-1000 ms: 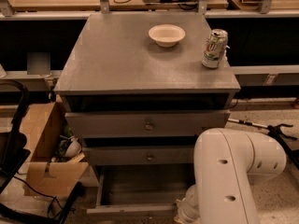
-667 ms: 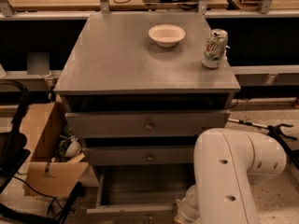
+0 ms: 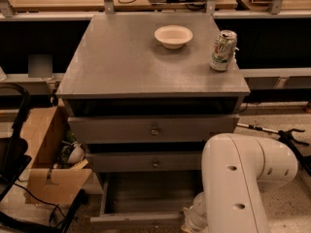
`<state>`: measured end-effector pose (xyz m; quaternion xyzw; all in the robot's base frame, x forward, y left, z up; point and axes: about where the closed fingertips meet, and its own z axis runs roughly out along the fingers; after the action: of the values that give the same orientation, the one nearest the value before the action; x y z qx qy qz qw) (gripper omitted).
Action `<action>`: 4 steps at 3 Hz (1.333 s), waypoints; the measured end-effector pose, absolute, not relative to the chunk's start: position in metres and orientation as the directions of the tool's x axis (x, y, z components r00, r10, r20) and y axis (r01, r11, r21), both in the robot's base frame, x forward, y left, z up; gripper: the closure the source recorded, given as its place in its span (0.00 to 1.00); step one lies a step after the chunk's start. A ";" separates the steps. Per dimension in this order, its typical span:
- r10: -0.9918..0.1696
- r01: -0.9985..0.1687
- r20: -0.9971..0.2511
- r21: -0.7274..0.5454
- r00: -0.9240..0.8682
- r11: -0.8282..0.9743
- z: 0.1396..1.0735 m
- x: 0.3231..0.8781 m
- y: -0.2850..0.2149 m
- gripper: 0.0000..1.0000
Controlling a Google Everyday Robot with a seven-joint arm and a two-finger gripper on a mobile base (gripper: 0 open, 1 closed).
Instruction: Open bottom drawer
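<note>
- Vs 1 s ago: no change seen. The bottom drawer was pulled out toward the near side by the same amt, lowest in the grey cabinet, right under the middle drawer.
- The arm sat in the same spot at near right, white & bulky, in front of the cabinet's lower right part.
- The end effector stayed low at the near edge, just right of the bottom drawer's front lip; touching or apart, can't tell.
- End effector state: can't tell how far open it was or what it held, since it was mostly cut off by the picture's bottom edge & covered by the arm.
- Bowl & can were unmoved on the tabletop: bowl at far centre, can upright near the right edge.
- The top drawer & the middle drawer each showed a small round knob at centre.
- The bottom drawer's own knob was faintly visible; its front was cut by the bottom edge, its right end hidden behind the arm.
- Its inside was dim, contents hard to make out.
- A cardboard box stood open left of the cabinet, w/ clutter inside too dim to ID.
</note>
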<state>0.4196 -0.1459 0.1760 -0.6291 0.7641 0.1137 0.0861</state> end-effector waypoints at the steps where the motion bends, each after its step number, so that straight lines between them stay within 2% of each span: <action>1: -0.942 -0.981 -0.275 0.065 -0.194 0.183 0.176 0.420 -0.146 1.00; 2: -0.942 -0.981 -0.275 0.065 -0.194 0.182 0.176 0.420 -0.146 0.96; 3: -0.942 -0.981 -0.275 0.065 -0.194 0.182 0.176 0.420 -0.146 0.73; 4: -0.942 -0.981 -0.275 0.066 -0.194 0.182 0.176 0.419 -0.146 0.42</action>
<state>0.4195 -0.1459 0.1760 -0.6292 0.7641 0.1137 0.0860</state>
